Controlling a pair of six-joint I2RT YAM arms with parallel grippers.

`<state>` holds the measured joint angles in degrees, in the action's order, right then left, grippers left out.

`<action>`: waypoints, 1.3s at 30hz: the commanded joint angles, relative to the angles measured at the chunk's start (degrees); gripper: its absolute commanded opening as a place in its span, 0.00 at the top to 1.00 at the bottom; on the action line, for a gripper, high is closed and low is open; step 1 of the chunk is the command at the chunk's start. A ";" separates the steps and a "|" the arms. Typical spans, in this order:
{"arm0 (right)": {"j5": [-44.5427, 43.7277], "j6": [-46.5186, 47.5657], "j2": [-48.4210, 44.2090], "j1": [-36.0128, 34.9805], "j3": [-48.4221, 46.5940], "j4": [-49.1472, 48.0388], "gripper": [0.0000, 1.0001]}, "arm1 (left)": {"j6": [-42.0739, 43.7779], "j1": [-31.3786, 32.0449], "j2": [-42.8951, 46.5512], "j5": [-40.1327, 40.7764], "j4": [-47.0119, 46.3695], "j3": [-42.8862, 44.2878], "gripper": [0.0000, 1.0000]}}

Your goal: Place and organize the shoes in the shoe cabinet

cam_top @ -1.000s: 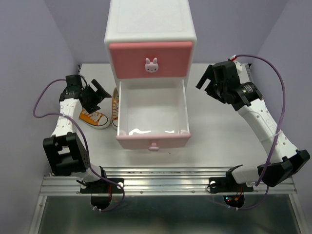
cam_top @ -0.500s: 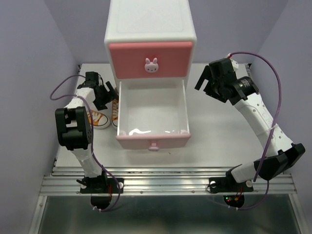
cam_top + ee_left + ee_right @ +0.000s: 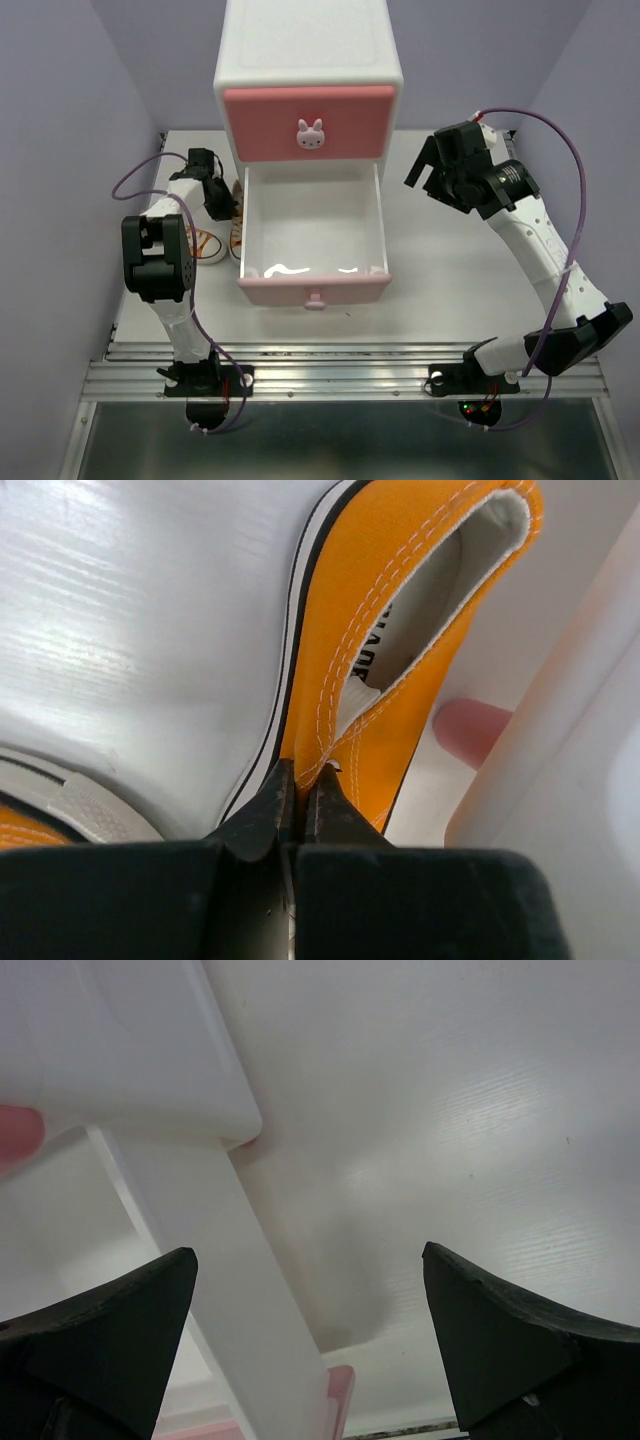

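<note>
Orange sneaker (image 3: pixel 237 222) is on the table (image 3: pixel 450 290), just left of the shoe cabinet (image 3: pixel 308 60) and right alongside the pulled-out lower drawer (image 3: pixel 312 225). It is outside the cabinet, sole down.

Left gripper (image 3: pixel 222 203) is on it. The wrist view shows the jaws pinched together on the collar edge of the canvas upper, with fabric clamped between the tips. I can't tell which end of the collar.

Second orange sneaker (image 3: pixel 205 245) lies just beside the first, further left, partly hidden under the left arm. Its white sole shows in the bottom-left corner of the left wrist view.

Right gripper (image 3: pixel 432 172) hangs above the table right of the cabinet, near the top drawer's right corner. Its jaws are wide apart with nothing between them. Its wrist view shows bare tabletop and a white cabinet corner.

Upper drawer (image 3: pixel 308 122) is shut, with a salmon-pink front and a bunny knob (image 3: pixel 311 133). The lower drawer's pale pink front faces the arm bases.
</note>
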<state>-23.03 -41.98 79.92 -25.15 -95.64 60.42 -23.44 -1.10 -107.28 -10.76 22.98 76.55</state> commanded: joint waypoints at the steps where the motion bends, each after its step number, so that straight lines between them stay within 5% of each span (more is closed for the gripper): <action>1: -1.93 -0.12 -1.96 0.36 -0.87 0.75 0.00 | -0.20 -0.91 6.46 3.38 5.22 4.65 1.00; 18: -3.87 1.46 -7.67 0.36 5.10 -3.29 0.00 | -10.30 -4.61 36.95 7.08 15.69 9.58 1.00; 29: -3.78 1.63 -8.03 0.36 7.04 -4.52 0.00 | -12.94 -4.26 46.46 -6.09 15.70 12.04 1.00; 39: -2.99 3.12 -7.24 0.36 8.10 -3.91 0.00 | -20.05 1.01 57.09 -2.69 9.91 0.72 1.00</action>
<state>-25.69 -40.58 73.10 -25.12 -87.18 57.89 -38.57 -0.93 -55.13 -14.06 40.95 81.45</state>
